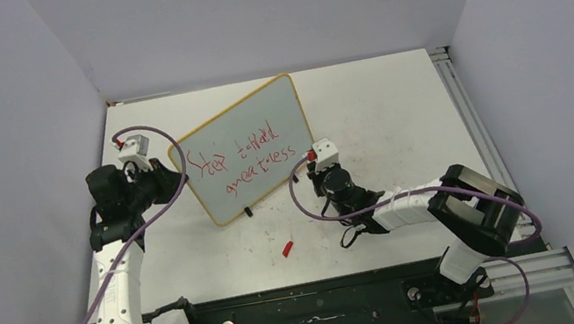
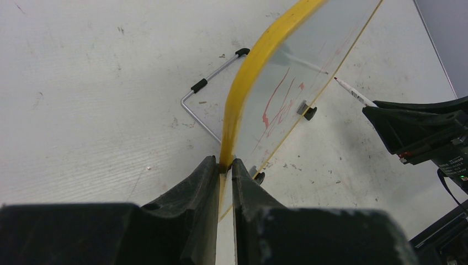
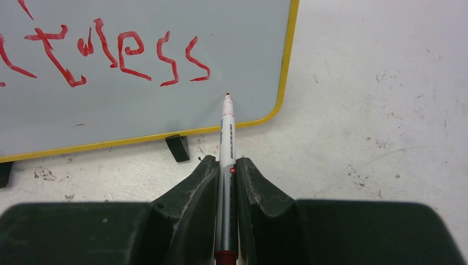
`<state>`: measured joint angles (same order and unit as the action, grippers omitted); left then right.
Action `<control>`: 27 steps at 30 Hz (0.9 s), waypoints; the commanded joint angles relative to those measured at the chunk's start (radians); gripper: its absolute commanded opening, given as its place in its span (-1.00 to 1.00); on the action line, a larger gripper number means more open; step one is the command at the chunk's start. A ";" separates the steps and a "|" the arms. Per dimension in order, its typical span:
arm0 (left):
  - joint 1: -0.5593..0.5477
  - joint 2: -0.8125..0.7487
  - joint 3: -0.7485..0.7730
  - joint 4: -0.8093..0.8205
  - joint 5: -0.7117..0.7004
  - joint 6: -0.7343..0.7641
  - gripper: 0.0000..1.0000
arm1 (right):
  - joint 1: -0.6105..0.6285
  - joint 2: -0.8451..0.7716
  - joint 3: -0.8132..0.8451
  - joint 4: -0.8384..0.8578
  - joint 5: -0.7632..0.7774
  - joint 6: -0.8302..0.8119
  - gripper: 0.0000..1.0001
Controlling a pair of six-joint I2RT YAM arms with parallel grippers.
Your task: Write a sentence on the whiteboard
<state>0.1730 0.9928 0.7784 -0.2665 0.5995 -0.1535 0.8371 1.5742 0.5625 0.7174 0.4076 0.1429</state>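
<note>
The whiteboard stands tilted on the table, and its yellow frame also shows in the left wrist view. The red sentence fills two lines, and its end, "tness", shows in the right wrist view. My left gripper is shut on the board's left edge. My right gripper is shut on a white marker near the board's lower right corner. The red tip points at the board just below the last letters. I cannot tell whether it touches.
A small red marker cap lies on the table in front of the board. A wire stand props the board from behind. A black foot sits under its lower edge. Grey walls enclose the table.
</note>
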 commanded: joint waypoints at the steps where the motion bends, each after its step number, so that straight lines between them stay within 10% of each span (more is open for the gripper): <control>1: 0.004 -0.018 0.002 0.005 -0.010 -0.004 -1.00 | -0.012 0.023 0.046 0.068 -0.017 -0.008 -0.89; 20: 0.004 -0.028 0.003 -0.003 -0.021 -0.004 -1.00 | -0.018 -0.229 -0.048 -0.019 0.007 -0.011 -0.89; 27: 0.004 -0.048 0.000 -0.010 -0.043 -0.012 -0.43 | -0.015 -0.416 -0.101 -0.097 0.005 -0.004 -0.89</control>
<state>0.1730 0.9779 0.7784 -0.2874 0.5831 -0.1562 0.8249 1.2423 0.4835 0.6601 0.4038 0.1249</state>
